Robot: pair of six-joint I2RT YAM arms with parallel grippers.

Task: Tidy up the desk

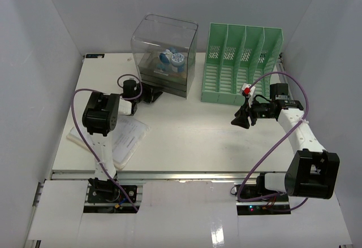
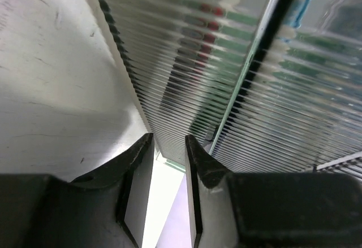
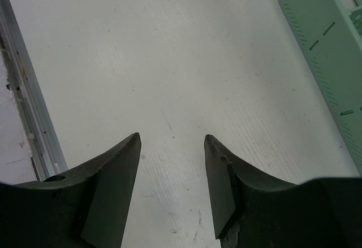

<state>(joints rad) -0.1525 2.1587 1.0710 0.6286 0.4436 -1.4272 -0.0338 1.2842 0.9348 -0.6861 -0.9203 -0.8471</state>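
Note:
The white desk [image 1: 192, 132] carries a clear drawer box [image 1: 164, 50] at the back, with blue and white items inside. My left gripper [image 1: 151, 96] is low at the box's front left corner. In the left wrist view its jaws [image 2: 168, 140] stand a narrow gap apart with nothing between them, right up against the box's ribbed clear front [image 2: 226, 61]. My right gripper [image 1: 238, 120] hovers over the desk in front of the green file rack [image 1: 242, 61]. In the right wrist view it [image 3: 172, 138] is open and empty above the bare desk [image 3: 169, 44].
A stack of white papers [image 1: 129, 138] lies at the front left beside my left arm. A small red and white part [image 1: 247, 90] sits on my right gripper. The aluminium rail [image 3: 28, 107] runs along the front edge. The rack's side [image 3: 328, 50] shows to the right.

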